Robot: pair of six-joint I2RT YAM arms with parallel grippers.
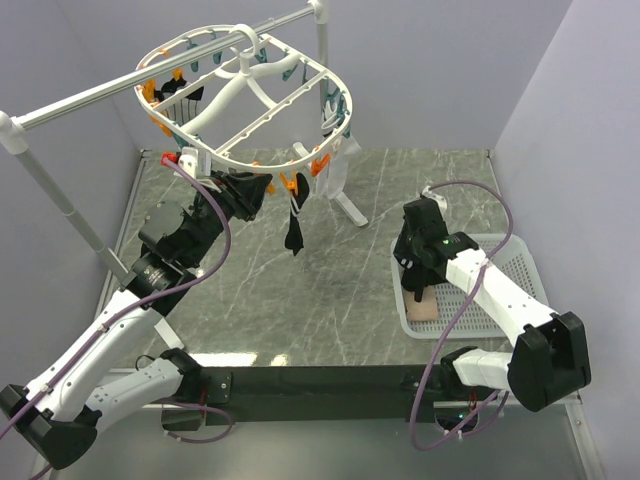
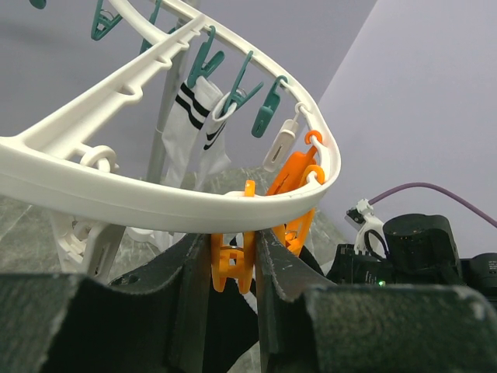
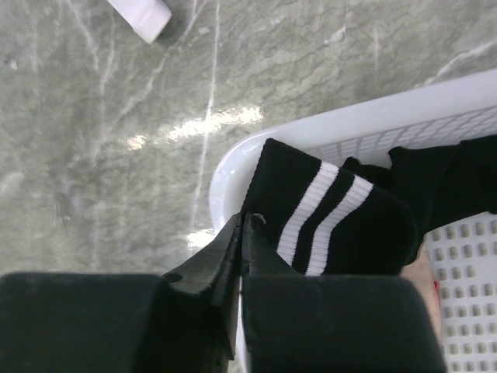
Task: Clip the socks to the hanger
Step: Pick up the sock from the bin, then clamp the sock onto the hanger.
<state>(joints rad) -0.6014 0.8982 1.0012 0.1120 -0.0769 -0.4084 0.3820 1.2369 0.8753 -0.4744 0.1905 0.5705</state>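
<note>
The white oval hanger (image 1: pixel 250 100) hangs from the rail and carries a black sock (image 1: pixel 293 225) and a white sock (image 1: pixel 335 165). My left gripper (image 1: pixel 262 190) is raised under its near rim (image 2: pixel 155 198) and shut on an orange clip (image 2: pixel 233 264). A white sock with black stripes (image 2: pixel 190 124) hangs from teal clips beyond it. My right gripper (image 1: pixel 412 283) is low at the basket's left end. Its jaws are closed at the edge of a black sock with two white stripes (image 3: pixel 326 210). A pinkish-beige pad (image 1: pixel 422 308) lies just below.
The white lattice basket (image 1: pixel 520 255) sits at the right, its rim (image 3: pixel 326 124) under my right gripper, with more black fabric inside. The silver rail (image 1: pixel 80 100) crosses the back, with its white foot (image 1: pixel 350 210) on the grey marble table.
</note>
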